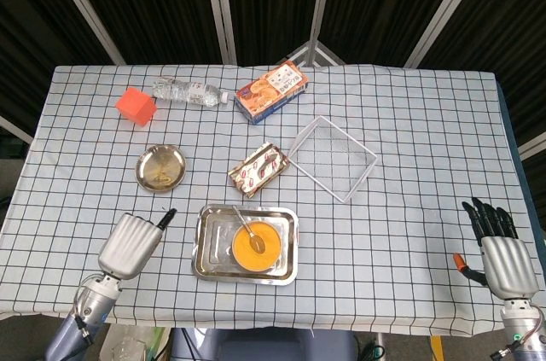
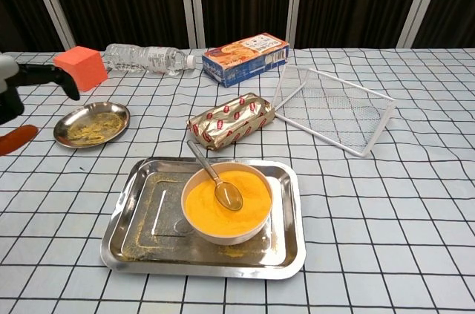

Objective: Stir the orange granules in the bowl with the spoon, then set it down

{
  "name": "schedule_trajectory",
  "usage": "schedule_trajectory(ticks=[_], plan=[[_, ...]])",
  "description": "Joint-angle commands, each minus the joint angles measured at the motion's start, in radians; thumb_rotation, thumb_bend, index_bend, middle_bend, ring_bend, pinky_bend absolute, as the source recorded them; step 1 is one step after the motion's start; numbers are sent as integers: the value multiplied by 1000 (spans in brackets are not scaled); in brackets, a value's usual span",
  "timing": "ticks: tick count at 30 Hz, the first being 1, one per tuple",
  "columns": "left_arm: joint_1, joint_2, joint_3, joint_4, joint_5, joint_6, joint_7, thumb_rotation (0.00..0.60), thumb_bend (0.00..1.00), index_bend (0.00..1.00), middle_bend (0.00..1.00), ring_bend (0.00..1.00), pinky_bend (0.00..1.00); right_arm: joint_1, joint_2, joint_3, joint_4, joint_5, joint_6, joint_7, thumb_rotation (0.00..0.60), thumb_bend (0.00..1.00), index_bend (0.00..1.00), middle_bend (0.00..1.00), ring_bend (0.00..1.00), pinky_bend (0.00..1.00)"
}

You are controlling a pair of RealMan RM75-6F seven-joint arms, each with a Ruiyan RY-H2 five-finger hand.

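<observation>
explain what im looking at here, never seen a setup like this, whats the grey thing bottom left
It is a two-armed robot at a table. The grey thing is its left hand, mostly closed and holding nothing; the right hand waits at the far corner, open, also with nothing in it. One picture looks down from the robot's head, the other forward from its chest. On the checked cloth sits a metal tray with a bowl of orange granules, and a spoon resting in the bowl. Around it lie a small metal dish, an orange block, a water bottle, a cracker box, a foil snack pack and a wire basket.
</observation>
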Motion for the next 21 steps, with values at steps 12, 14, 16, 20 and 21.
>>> schedule_trajectory(ticks=[12,14,16,20,21], plan=[[-267,-200,-247,-2,-439,-291,464,600,769,185,917,910,934,2,6,1,0,4,-9,24,600,360,0,0,0,0],[-295,-233,-262,11,-488,-289,513,600,769,185,917,910,934,2,7,1,0,5,-10,28,600,360,0,0,0,0],[-327,-270,-276,22,-541,-280,564,600,769,185,917,910,934,2,8,1,-1,4,-10,31,600,360,0,0,0,0],[-369,-324,-287,44,-602,-263,609,600,770,192,917,910,934,3,9,1,-1,2,-10,33,600,360,0,0,0,0],[-377,-334,-288,50,-615,-259,616,600,770,194,917,910,934,3,9,1,-1,2,-11,34,600,360,0,0,0,0]])
